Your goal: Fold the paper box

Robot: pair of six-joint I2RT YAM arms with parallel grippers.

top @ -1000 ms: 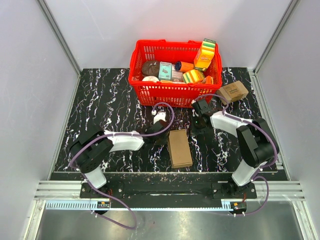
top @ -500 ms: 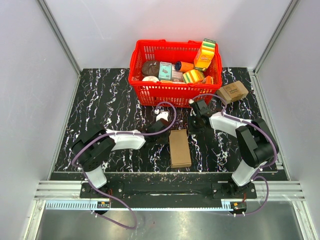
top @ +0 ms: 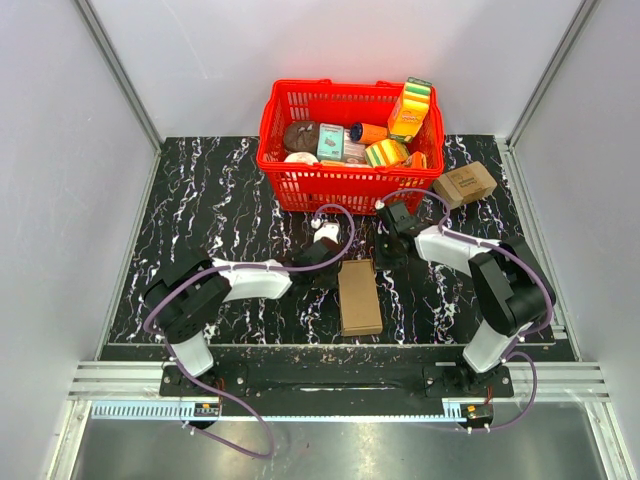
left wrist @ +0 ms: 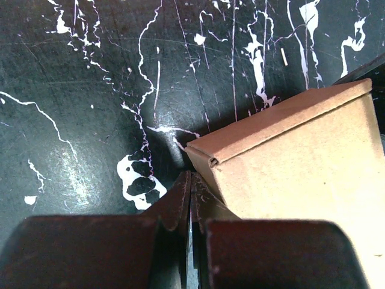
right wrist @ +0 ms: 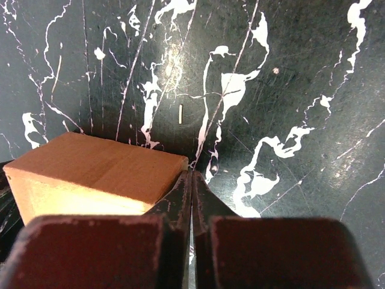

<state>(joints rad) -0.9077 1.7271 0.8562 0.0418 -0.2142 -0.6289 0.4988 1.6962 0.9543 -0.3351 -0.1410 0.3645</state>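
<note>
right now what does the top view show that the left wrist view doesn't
Only top: the red basket of goods, a small carton at far right, the left arm and right arm, and the whole box lying between them. Only left wrist: the left jaws shut, tips beside the box's corner, and that corner's tucked edge close up. Both: the box and the black marbled table.

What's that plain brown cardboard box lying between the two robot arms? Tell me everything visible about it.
The plain brown cardboard box is a closed, shallow, unprinted rectangular block with a folded seam along one edge. It lies flat on the black marbled tabletop, its long side running from near to far. The shut left gripper and shut right gripper sit at its two far corners, seemingly touching.
</note>
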